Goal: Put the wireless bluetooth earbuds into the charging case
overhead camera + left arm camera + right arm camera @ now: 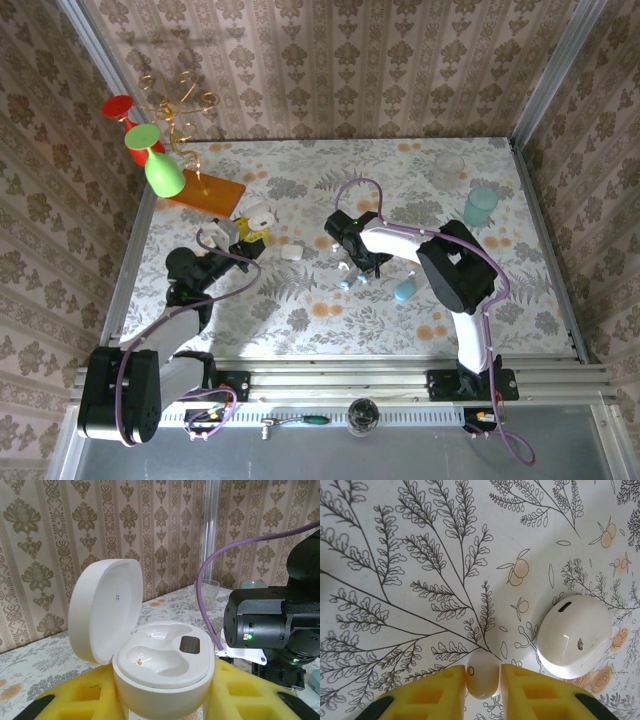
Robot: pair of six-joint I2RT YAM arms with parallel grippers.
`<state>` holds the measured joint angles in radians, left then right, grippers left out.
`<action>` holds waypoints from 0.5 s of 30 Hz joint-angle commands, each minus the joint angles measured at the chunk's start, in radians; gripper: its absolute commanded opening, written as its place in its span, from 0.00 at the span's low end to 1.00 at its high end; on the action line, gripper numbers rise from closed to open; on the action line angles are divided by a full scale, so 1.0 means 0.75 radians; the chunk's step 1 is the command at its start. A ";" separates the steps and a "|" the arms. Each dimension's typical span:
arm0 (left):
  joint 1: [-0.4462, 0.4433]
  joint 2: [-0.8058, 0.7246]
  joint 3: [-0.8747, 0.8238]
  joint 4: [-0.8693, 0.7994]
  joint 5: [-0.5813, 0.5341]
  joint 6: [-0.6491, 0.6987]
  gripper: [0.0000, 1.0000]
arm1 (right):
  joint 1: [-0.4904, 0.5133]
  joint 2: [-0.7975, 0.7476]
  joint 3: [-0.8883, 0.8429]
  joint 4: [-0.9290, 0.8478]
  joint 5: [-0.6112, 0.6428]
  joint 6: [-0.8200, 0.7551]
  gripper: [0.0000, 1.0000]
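The white charging case (160, 672) stands open between the yellow fingers (75, 697) of my left gripper (252, 230). Its lid is up and both wells are empty. It is also in the top view, the case (258, 214) left of centre. My right gripper (483, 682) is down on the table with its pads against both sides of a small whitish oval earbud (482, 679). From above, two tiny cyan-tipped earbuds (345, 284) (362, 279) lie just under the right gripper (353, 270).
A closed white dome-shaped item (574, 636) with a slot lies just right of the right gripper. A small white piece (291, 253) and a light-blue capsule (404, 291) lie nearby. Cups (481, 205) stand back right, and goblets on an orange stand (163, 172) back left.
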<state>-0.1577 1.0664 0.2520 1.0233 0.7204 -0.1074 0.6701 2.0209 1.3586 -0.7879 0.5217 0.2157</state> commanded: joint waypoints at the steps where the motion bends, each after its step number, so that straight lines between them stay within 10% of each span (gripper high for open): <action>1: -0.011 -0.034 0.009 0.013 0.007 0.023 0.35 | -0.008 0.001 0.031 -0.041 0.051 0.027 0.25; 15: -0.079 -0.038 0.048 -0.099 -0.026 0.120 0.35 | -0.061 -0.111 -0.049 0.043 -0.101 0.061 0.21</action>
<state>-0.1905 1.0451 0.2531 0.9871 0.7132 -0.0746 0.6487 2.0087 1.3514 -0.7761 0.5034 0.2195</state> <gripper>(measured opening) 0.352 0.212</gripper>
